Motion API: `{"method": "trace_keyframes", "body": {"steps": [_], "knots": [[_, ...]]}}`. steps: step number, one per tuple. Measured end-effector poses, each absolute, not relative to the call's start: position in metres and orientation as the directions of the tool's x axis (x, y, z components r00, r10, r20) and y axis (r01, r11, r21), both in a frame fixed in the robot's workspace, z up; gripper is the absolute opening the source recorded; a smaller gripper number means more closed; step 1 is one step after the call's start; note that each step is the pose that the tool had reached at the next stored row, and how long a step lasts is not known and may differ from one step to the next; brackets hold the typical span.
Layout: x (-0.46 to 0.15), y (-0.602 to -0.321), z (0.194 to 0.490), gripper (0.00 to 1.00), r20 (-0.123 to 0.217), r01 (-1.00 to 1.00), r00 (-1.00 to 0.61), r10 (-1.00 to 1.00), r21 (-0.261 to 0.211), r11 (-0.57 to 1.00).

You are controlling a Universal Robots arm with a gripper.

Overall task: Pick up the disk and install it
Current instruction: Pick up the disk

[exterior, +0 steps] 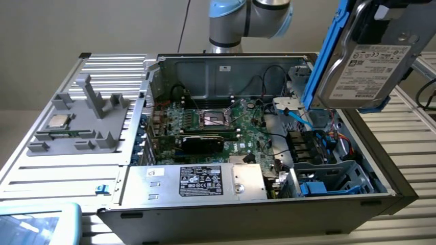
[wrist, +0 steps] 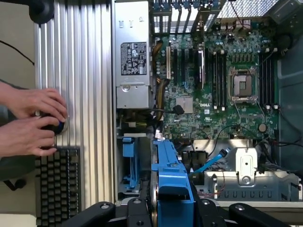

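Hanging above the computer case [exterior: 238, 217], tool [wrist: 173, 207] clamped on disk [exterior: 361, 71]; wrist view: hands [wrist: 35, 101] by keyboard [wrist: 57, 184].

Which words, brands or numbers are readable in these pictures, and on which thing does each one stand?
"TOSHIBA": printed on the white label of the disk.
"DELL": on the green motherboard.
Other lines on the disk label: too small to read.
Black label on the power supply box: fine print and symbols, too small to read.

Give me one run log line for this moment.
gripper: shut on disk | disk: held aloft over open computer case | install: not yet done
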State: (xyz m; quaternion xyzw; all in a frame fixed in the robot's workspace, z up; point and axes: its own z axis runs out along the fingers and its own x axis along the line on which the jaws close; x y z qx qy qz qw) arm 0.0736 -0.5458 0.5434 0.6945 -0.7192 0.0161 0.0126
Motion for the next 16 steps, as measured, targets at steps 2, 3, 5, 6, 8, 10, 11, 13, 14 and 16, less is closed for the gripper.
{"method": "trace_keyframes", "body": {"steps": [2, 3, 5, 6, 8, 10, 11, 13, 14, 16], "knots": [[0.075, -0.551, 0.542, 0.37, 0.04, -0.999, -0.035, -0.999, -0.007, 0.035], [0.076, -0.554, 0.541, 0.37, 0.04, -0.999, -0.035, -0.999, -0.007, 0.035], [0.077, -0.56, 0.539, 0.37, 0.04, -0.999, -0.035, -0.999, -0.007, 0.035], [0.078, -0.562, 0.539, 0.37, 0.04, -0.999, -0.035, -0.999, -0.007, 0.035], [0.08, -0.567, 0.537, 0.37, 0.04, -0.999, -0.035, -0.999, -0.007, 0.035], [0.082, -0.57, 0.535, 0.37, 0.04, -0.999, -0.035, -0.999, -0.008, 0.035], [0.083, -0.57, 0.534, 0.37, 0.04, -0.999, -0.035, -0.999, -0.008, 0.035], [0.085, -0.571, 0.531, 0.37, 0.04, -0.999, -0.035, -0.999, -0.008, 0.035], [0.086, -0.572, 0.53, 0.37, 0.04, -0.999, -0.035, -0.999, -0.008, 0.035], [0.088, -0.573, 0.529, 0.37, 0.04, -0.999, -0.035, -0.999, -0.009, 0.035]]}}
